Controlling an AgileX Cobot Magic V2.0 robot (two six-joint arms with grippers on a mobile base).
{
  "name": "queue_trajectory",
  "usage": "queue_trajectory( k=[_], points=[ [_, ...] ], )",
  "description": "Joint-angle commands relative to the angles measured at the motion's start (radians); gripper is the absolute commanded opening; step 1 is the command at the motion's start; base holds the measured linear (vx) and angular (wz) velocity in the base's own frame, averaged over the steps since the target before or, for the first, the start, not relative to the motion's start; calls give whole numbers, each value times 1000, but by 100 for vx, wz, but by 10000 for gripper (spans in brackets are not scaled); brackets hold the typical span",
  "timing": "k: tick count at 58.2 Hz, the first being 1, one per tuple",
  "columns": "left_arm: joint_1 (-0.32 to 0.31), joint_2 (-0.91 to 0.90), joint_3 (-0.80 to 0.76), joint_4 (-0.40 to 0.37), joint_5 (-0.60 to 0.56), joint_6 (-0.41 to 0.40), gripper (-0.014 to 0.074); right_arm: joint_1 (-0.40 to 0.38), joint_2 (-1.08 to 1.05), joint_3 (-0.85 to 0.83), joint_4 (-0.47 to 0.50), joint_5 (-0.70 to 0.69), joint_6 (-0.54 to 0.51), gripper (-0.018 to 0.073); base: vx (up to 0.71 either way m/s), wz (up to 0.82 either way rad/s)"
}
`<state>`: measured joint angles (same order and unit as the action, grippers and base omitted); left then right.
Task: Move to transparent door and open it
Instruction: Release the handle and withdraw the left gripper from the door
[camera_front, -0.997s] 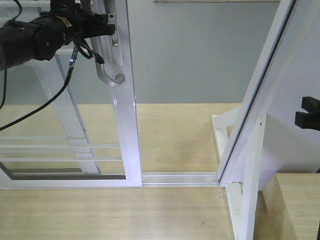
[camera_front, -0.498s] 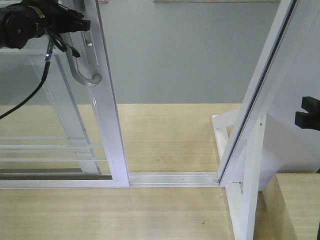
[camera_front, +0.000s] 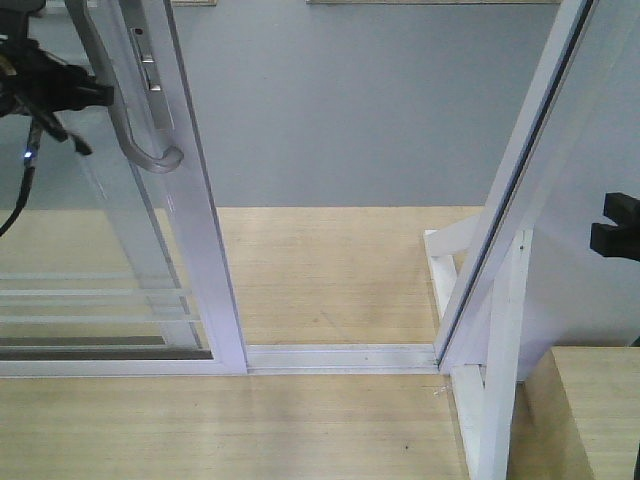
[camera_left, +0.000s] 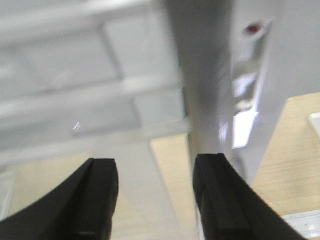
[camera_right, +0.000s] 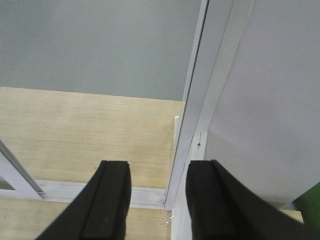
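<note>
Black left tool (camera_left: 155, 195) gapes beside transparent door (camera_left: 210, 90).

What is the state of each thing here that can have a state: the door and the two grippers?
transparent door: slid open to the left, a wide gap over the floor track
curved handle: free, nothing grips it
left gripper: open, empty, beside the door frame
right gripper: open, empty, away from the door
</note>
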<state>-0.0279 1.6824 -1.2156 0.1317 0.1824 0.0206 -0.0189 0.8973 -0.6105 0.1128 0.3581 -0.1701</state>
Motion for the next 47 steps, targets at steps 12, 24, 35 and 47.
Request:
queue_trajectory(
  k=[12,24,35,47],
  points=[
    [27,-191,177,2,-197,0,400,-5,-13,-29,-4,-73,-3,350,0,0],
    [24,-360,328,2,-210,0,400,-5,-13,-29,-4,-68,-3,350,0,0],
    [24,-567,462,1,-239,-6,400,-5,-13,-29,-3,-51,-3,350,0,0],
    [24,-761,552,-9,-207,-52,400,-5,-13,-29,-3,-51,-3,350,0,0]
  ],
)
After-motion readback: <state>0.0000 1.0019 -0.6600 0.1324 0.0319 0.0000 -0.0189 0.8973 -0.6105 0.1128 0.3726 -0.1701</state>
